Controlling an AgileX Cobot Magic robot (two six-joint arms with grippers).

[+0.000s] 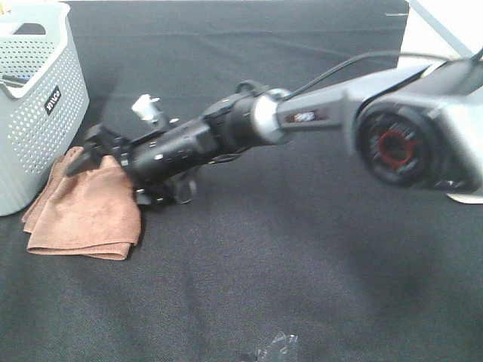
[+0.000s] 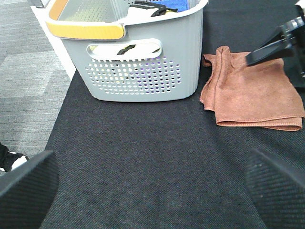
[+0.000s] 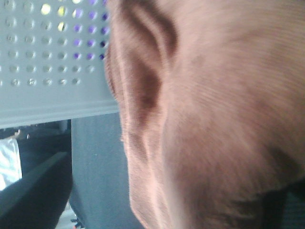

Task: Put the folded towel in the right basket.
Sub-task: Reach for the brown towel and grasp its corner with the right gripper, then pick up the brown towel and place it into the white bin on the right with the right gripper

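The folded brown towel [image 1: 79,204] lies flat on the black table beside a grey perforated basket [image 1: 34,98]. My right arm reaches across to the left; its gripper [image 1: 94,151] is down on the towel's far edge, jaws apart, with the cloth filling the right wrist view [image 3: 214,119]. The towel is not lifted. The left wrist view shows the towel [image 2: 252,93], the basket [image 2: 138,67] and one right finger [image 2: 271,45] over the cloth. My left gripper [image 2: 152,186] is open and empty, low at the near edge [image 1: 275,348].
The basket holds blue, black and white items [image 2: 157,7] and has a yellow-orange handle [image 2: 86,29]. The table's left edge drops to grey floor [image 2: 28,86]. The right arm's body [image 1: 407,136] spans the middle of the table.
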